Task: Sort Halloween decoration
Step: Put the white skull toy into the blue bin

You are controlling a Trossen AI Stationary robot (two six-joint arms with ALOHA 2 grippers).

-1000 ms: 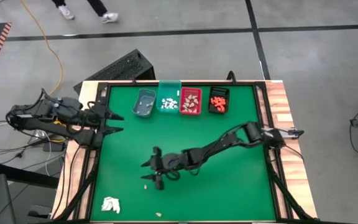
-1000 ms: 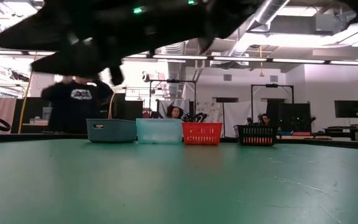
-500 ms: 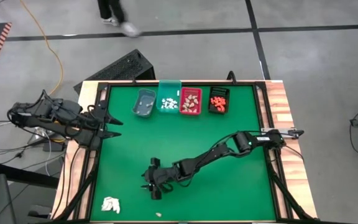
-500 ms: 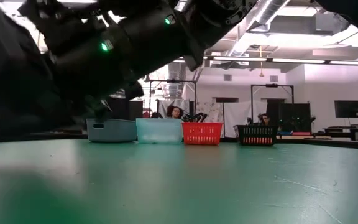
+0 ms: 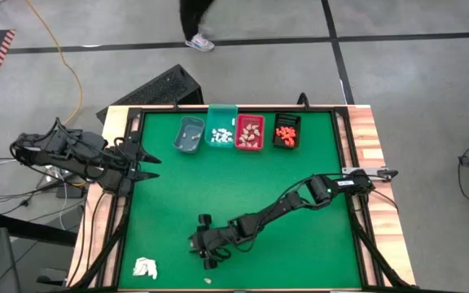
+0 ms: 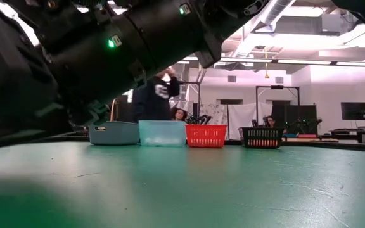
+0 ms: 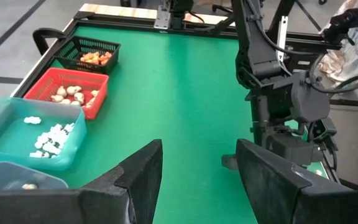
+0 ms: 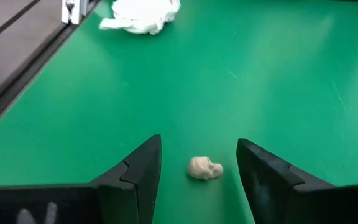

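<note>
The right gripper [image 8: 197,177] is down low over the near part of the green surface [image 5: 300,252], its fingers [image 8: 135,171] spread apart with a small beige skull-shaped piece [image 8: 205,168] lying between them, untouched on either side. In the high view that piece still shows, small and pale, between the fingertips; another tiny pale piece [image 5: 208,281] lies by the near edge, too small to identify. The white papery wad [image 5: 144,267] sits near the front-left corner, well apart from the gripper. In the low view the right arm fills the upper left and blocks much of the scene. At the far edge stand four bins in a row: grey bin [image 5: 189,134], teal bin [image 5: 221,130] with white pieces [image 7: 50,138], red bin [image 5: 250,133] with beige pieces [image 7: 73,94], black bin [image 5: 286,130] with orange pieces [image 7: 92,58]. The grey bin's contents are hard to make out. The left gripper [image 5: 143,163] waits at the left edge, jaws apart, empty. A person [image 6: 156,98] stands behind the bins, partly hidden.
</note>
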